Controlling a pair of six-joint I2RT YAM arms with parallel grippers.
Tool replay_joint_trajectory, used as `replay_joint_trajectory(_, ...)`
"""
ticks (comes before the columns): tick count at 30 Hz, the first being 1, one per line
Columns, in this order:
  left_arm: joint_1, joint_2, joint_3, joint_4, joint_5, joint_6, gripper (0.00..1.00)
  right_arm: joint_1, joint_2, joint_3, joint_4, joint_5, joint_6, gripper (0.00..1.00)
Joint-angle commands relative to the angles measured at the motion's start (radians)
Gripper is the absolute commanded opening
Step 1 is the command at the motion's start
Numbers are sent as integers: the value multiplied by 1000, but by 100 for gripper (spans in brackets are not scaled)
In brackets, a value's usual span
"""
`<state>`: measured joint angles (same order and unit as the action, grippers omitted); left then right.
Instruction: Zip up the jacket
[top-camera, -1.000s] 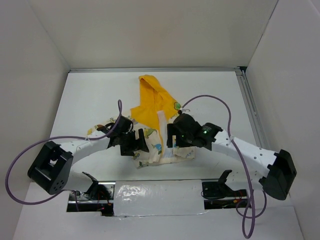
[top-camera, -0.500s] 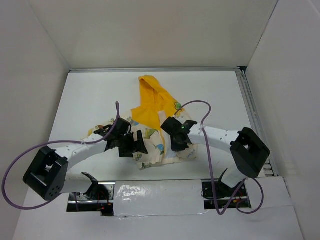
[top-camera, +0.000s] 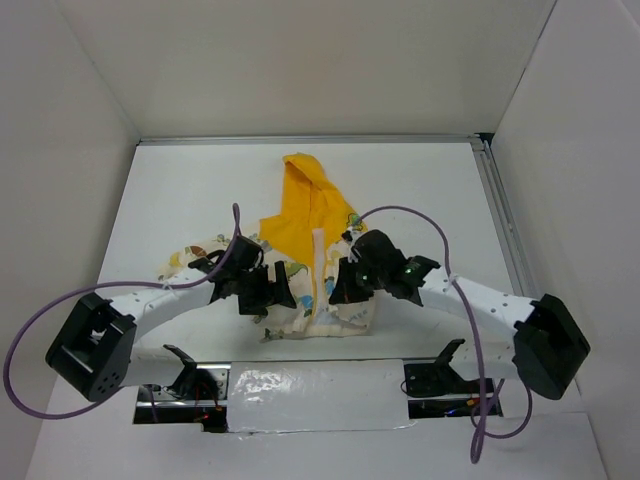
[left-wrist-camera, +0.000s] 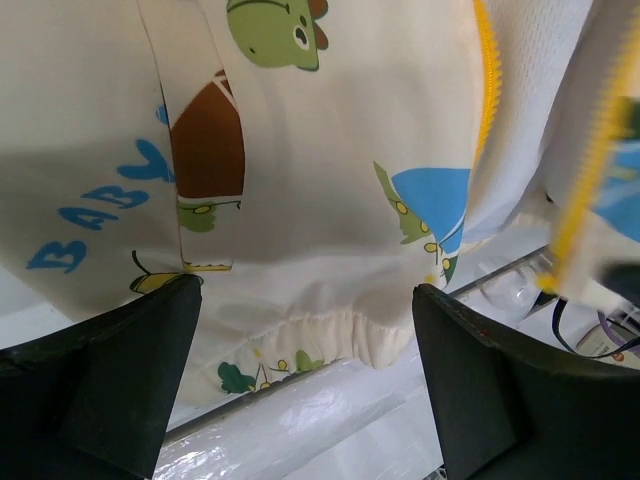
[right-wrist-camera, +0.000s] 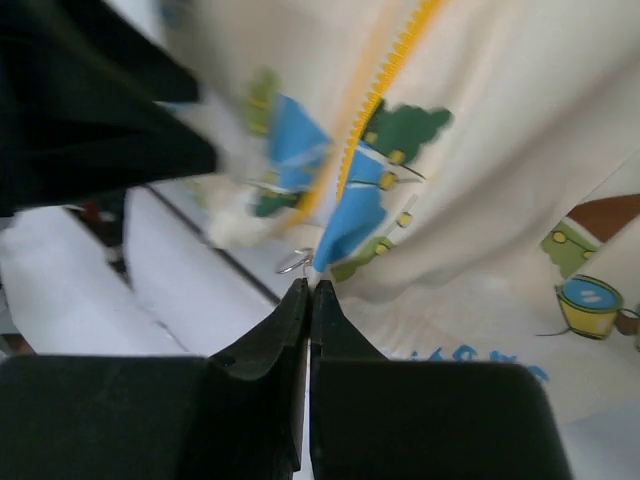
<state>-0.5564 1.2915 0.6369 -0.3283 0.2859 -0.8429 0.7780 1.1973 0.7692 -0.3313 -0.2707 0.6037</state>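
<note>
**Item:** jacket (top-camera: 315, 262).
**Place:** middle of the table (top-camera: 180, 190), toward the near edge, between the two arms.
**Lie:** front up and somewhat rumpled. The yellow hood (top-camera: 303, 185) is at the far end and the hem (left-wrist-camera: 330, 335) at the near end. The long axis runs near to far, with the hood pointing far.

**Part:** zipper (right-wrist-camera: 383, 95).
- Its yellow teeth run along the jacket's long axis, up the front from hem toward hood.
- Two separate rows show in the left wrist view, so it is judged unzipped.
- A small metal ring (right-wrist-camera: 292, 263), probably the slider's pull, sits at the hem end.

**Right gripper** (top-camera: 343, 287): low over the right front panel, just right of the zipper at its near end. The fingers are pressed together, with their tips just beneath the ring in the wrist view. Whether they pinch the pull, cloth or nothing cannot be told.

**Left gripper** (top-camera: 268, 292): over the left front panel, just left of the zipper. The fingers are spread wide with the hem showing between them, and nothing is held.

**Governing relation:**
- The ring lies at the right gripper's tips, so the right arm is the nearer one.
- The zipper stretches from there toward the far side.
- Closing it would call for a pull from near to far along that line.
- The hem end would need pinning, and the left gripper is placed to do that.
</note>
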Motion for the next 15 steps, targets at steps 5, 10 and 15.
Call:
replay_joint_trajectory(5,-10,37,47,9,10,-5,99,-126,148,-195,137,-65,-21,6)
replay_joint_trajectory(10,-16,31,55,-9,-11,-8,99,-132,174,-202,127,-44,-28,42)
replay_joint_trajectory(15,-19,9,44,-14,-10,-7,99,-105,122,-192,127,-90,-41,54)
